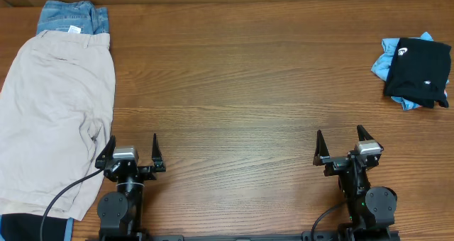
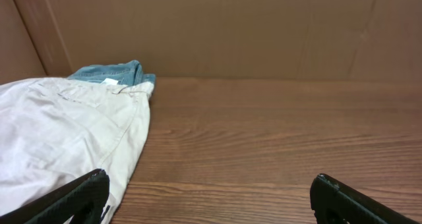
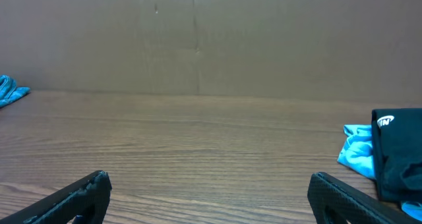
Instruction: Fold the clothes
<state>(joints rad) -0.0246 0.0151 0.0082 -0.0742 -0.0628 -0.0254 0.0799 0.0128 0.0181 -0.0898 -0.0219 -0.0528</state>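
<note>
Both arms sit at the near edge of the table [image 1: 241, 78], and neither holds anything. The left gripper [image 1: 133, 139] has its jaws spread wide over bare wood, just beside the right edge of the beige shorts [image 1: 57, 113]. The right gripper [image 1: 339, 133] is spread just as wide, also over bare wood and well apart from any cloth. The clothes lie in two groups at opposite ends. On my left the beige shorts are laid out flat and long, running from the far left corner down toward the near edge. Their waistband covers part of the blue denim [image 1: 71, 18], which pokes out at the far end with a small white tag showing. From the left wrist view the shorts fill the lower left, and the denim is bunched behind them against the brown cardboard wall [image 2: 264, 26]. A dark piece of fabric [image 1: 28, 228] shows under the shorts at the bottom corner — I can't tell what it is. On my far right the black T-shirt [image 1: 420, 71] lies loosely folded, its small white logo [image 1: 403, 52] facing up. It rests on top of the light-blue tee [image 1: 383, 62], which is crumpled and sticks out at the left side and below. A black cable [image 1: 60, 198] loops from the left arm's base across the lower part of the shorts.
</note>
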